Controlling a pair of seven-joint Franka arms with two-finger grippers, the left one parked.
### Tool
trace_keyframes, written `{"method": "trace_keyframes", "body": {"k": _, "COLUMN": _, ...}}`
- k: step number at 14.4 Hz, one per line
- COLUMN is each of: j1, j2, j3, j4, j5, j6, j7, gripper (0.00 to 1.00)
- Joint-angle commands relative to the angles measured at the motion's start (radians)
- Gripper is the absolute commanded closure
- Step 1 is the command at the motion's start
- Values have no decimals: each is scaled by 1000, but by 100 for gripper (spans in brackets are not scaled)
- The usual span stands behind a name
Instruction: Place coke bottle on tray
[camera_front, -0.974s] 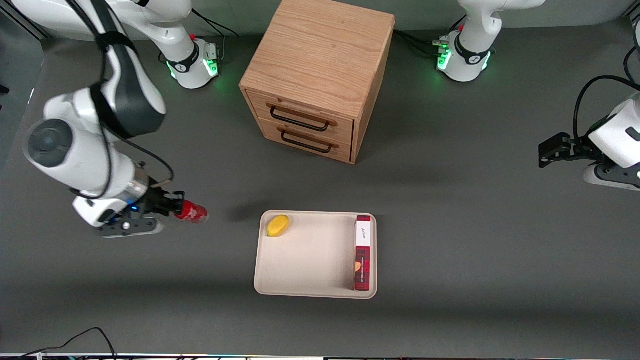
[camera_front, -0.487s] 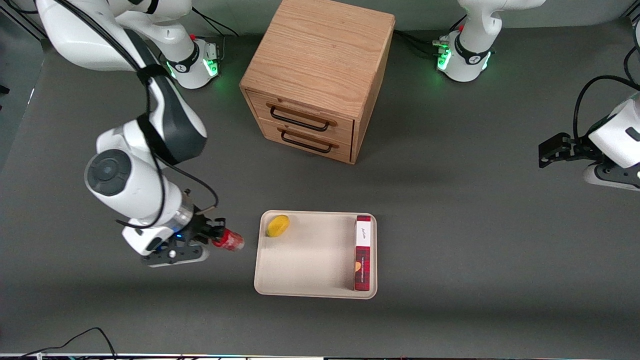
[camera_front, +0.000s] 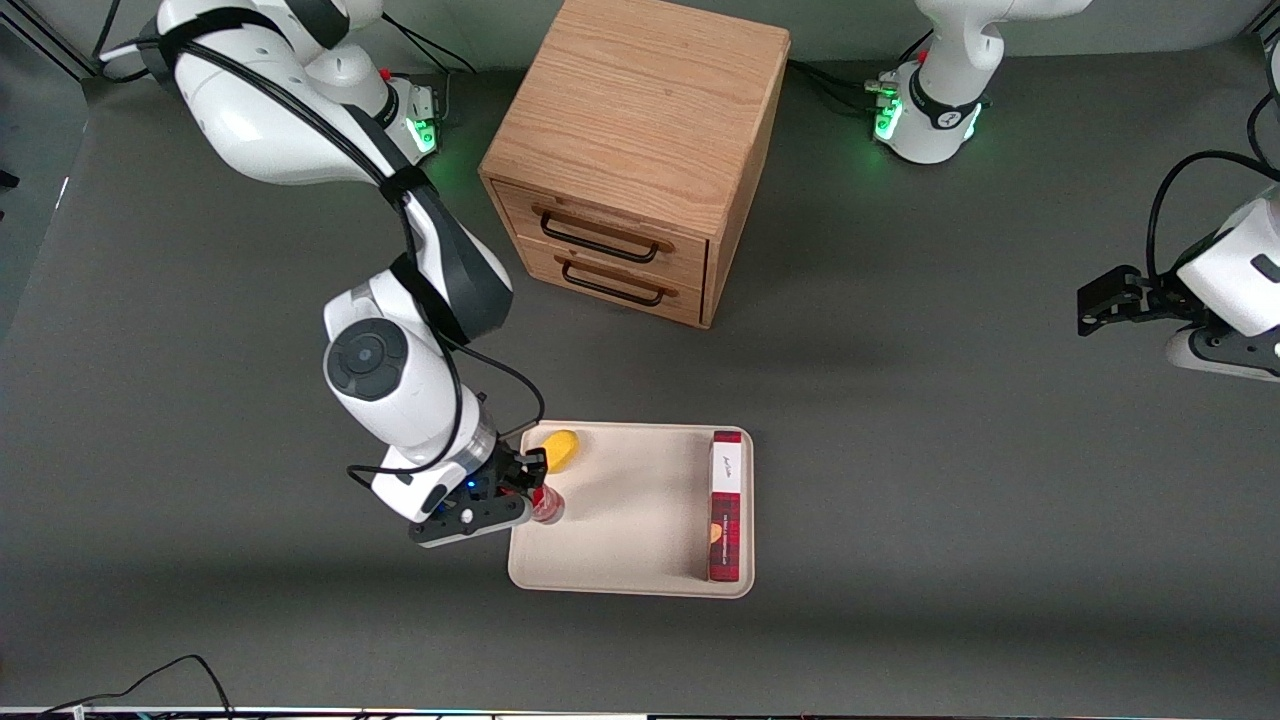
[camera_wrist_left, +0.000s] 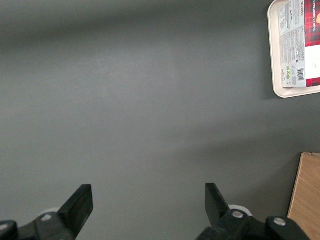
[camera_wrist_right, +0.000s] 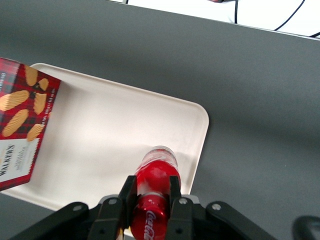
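Red gloss between black fingers: the coke bottle is pinched in the pincer, jaws pressed against its body, its base end pointing out over the tray. Bottle is off the surface, carried over the tray's edge nearest the working arm's end of the bench; in the wrist view its base hangs above bare cream floor just inside a rounded corner. I read the step as the tail of the carry, placement not yet done. Next move, as I judge it: lower until the bottle meets the tray floor, then part the fingers and lift clear. A lemon sits near on the tray, farther from the front camera than the bottle, so I would descend straight. The plaid box lies well apart at the tray's other edge, no concern. Arm pose: reached out from its base, elbow high, forearm slanting down, wrist tilted so the bottle lies at an angle, not upright.
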Motion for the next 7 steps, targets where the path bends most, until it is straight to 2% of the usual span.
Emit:
{"method": "trace_keyframes", "body": {"k": 1, "j1": 49, "j2": 56, "j3": -48, "j4": 83, "j5": -23, "j6": 14, "j7": -6, "gripper": 100}}
{"method": "trace_keyframes", "body": {"k": 7, "j1": 57, "j2": 118, "j3": -50, "j4": 95, "j5": -23, "j6": 108, "j7": 3, "gripper": 100}}
